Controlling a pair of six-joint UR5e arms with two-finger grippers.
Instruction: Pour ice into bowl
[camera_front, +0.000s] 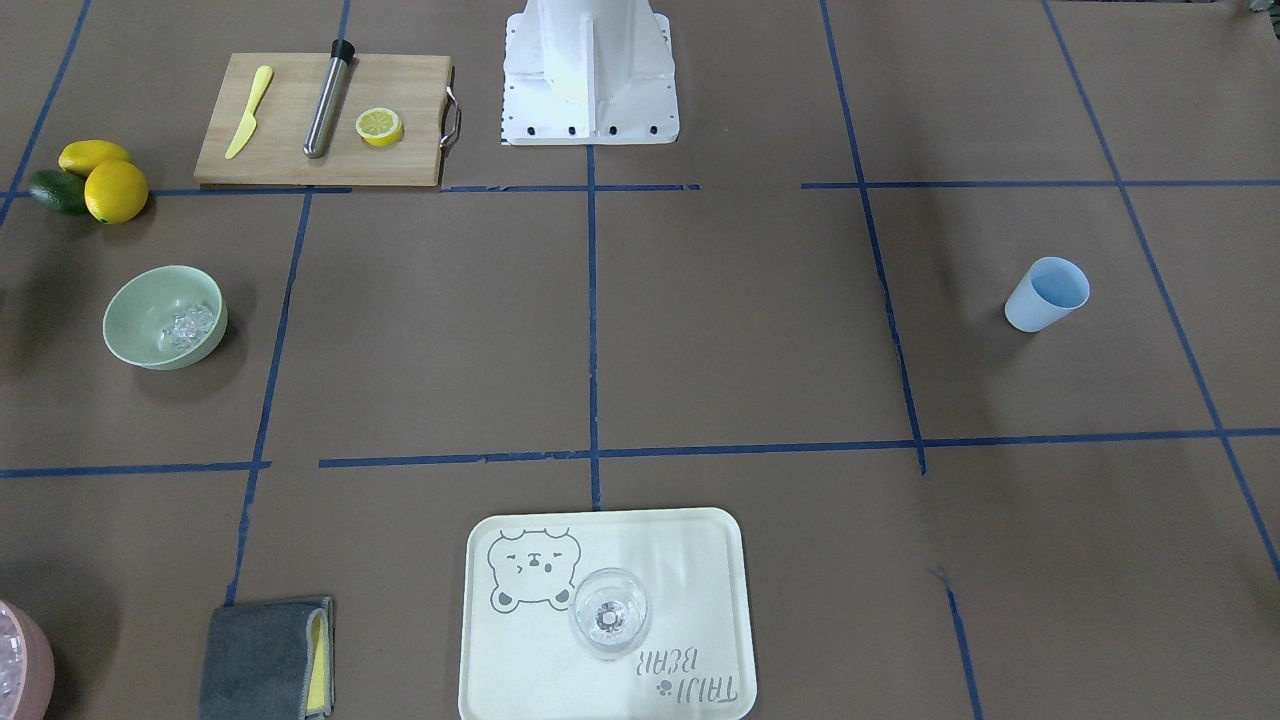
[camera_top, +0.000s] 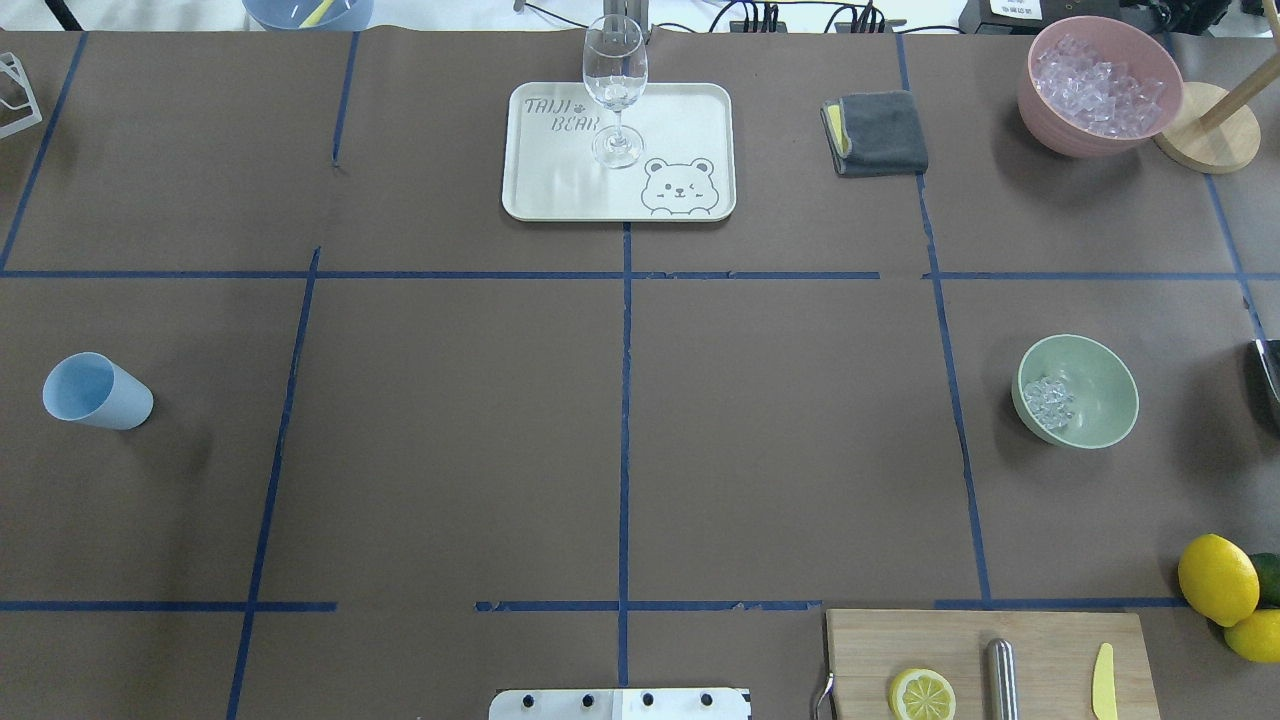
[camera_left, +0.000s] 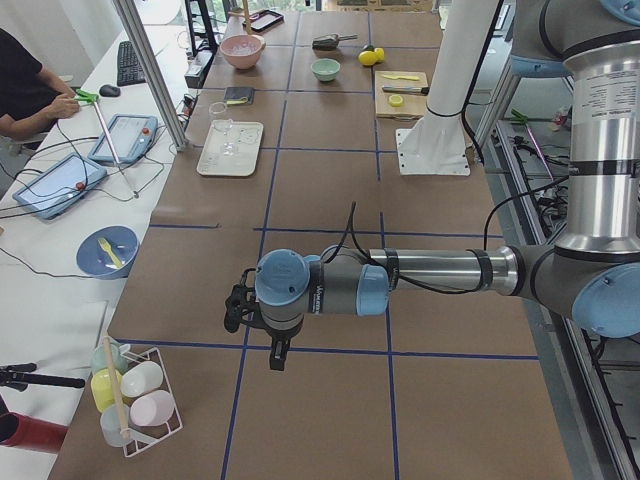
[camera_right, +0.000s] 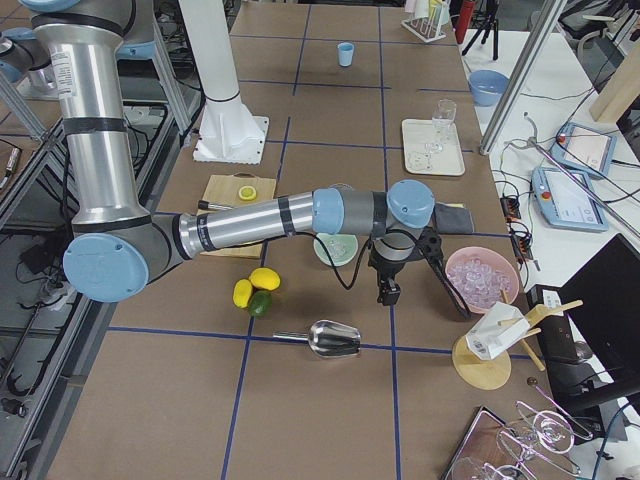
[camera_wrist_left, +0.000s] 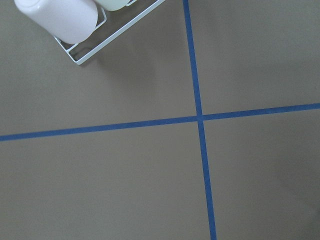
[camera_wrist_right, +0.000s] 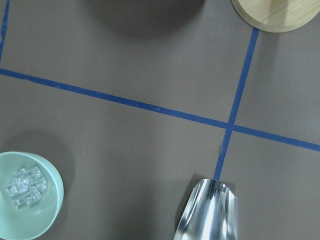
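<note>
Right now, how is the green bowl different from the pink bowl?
The green bowl is pale mint, and the pink bowl is pink. The green bowl holds only a small cluster of ice at its bottom, while the pink bowl is heaped almost to its rim with clear cubes. The pink bowl also looks wider than the green bowl. Both are round, stand upright and have glassy pieces inside.

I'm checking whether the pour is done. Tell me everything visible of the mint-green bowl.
The bowl is round, pale mint green, smooth and opaque. It stands upright on the brown table, on the robot's right side, between the pink container and the lemons. A small cluster of clear ice lies inside, toward the wall nearer the table's middle. Nothing else touches it.
</note>
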